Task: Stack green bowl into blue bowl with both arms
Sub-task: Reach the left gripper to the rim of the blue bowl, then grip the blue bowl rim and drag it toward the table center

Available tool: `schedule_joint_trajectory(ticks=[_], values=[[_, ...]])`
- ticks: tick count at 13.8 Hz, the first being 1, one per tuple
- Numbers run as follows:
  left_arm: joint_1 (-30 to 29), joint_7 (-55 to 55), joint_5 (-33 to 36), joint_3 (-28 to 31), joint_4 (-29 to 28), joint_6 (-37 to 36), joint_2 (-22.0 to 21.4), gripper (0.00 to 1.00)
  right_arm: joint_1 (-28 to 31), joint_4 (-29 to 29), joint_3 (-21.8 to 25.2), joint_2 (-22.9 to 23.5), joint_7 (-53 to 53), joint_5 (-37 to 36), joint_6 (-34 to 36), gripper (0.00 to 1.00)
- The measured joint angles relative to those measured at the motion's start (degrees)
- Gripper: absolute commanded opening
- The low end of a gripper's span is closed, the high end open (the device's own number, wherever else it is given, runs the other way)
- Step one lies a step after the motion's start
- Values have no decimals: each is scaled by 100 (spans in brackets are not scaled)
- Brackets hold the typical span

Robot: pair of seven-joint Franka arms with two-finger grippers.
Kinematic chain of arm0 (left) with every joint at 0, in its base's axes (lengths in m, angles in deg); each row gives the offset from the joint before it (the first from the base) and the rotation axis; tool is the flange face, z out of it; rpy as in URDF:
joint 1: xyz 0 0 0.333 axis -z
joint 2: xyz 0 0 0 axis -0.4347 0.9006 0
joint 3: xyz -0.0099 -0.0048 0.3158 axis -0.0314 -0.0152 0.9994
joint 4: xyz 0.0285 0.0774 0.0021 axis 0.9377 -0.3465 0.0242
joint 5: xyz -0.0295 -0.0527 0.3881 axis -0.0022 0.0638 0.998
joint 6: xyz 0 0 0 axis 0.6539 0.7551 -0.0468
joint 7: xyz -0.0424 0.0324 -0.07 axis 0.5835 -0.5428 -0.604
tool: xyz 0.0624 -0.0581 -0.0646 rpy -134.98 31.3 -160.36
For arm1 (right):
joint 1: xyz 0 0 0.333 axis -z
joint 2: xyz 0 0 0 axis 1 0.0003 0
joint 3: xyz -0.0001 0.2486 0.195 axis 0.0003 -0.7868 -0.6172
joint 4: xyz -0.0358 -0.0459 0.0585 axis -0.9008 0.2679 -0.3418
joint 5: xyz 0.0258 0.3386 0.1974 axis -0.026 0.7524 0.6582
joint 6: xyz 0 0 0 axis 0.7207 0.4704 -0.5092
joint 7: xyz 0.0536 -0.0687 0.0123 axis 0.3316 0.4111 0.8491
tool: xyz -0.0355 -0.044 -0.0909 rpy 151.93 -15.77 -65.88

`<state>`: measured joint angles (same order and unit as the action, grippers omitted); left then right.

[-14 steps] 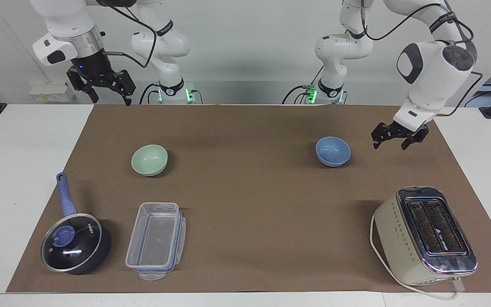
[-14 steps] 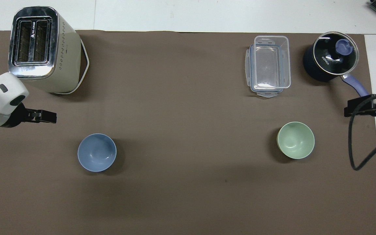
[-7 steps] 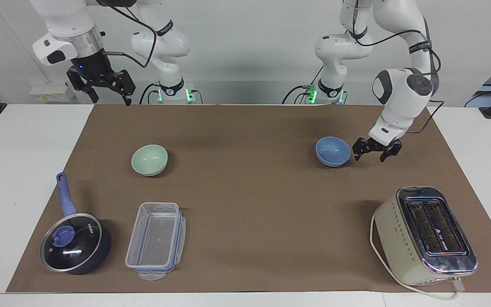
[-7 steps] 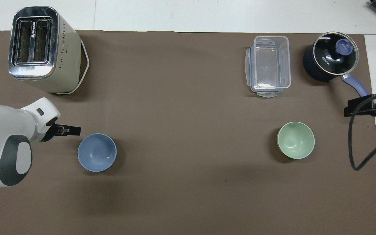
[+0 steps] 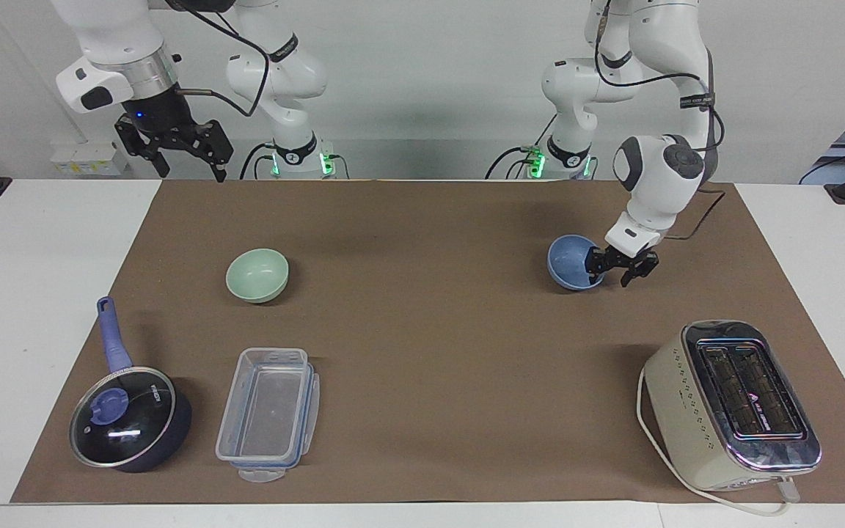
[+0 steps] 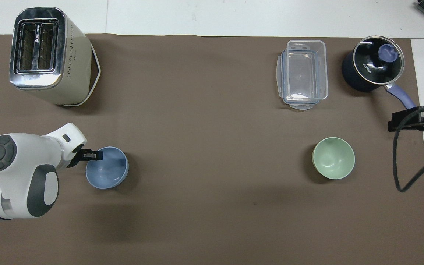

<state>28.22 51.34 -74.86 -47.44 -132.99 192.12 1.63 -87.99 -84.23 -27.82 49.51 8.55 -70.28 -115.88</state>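
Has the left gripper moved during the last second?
Yes. The left gripper has come down from the mat's edge toward the middle of the table and now sits at the rim of the blue bowl, which looks tipped. The toaster has stayed put.

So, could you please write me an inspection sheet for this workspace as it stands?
Surface: brown mat on a white table.
Job's things: blue bowl tilted at the left pincer; green bowl upright, apart, toward the right arm's end.
Clutter: toaster, clear container, lidded saucepan, all farther from the robots than the bowls.
Grippers: left pincer at the blue bowl's rim; right pincer waits raised, open.
Cables: toaster cord on the mat.
Surroundings: white wall.
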Motion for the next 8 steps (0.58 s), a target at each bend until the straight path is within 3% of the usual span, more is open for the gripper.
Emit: schedule_joint_trajectory(ticks=[8], values=[[9,0,-52,2,195,-242,-96,0,0,0,0,0,0,0,0,100]])
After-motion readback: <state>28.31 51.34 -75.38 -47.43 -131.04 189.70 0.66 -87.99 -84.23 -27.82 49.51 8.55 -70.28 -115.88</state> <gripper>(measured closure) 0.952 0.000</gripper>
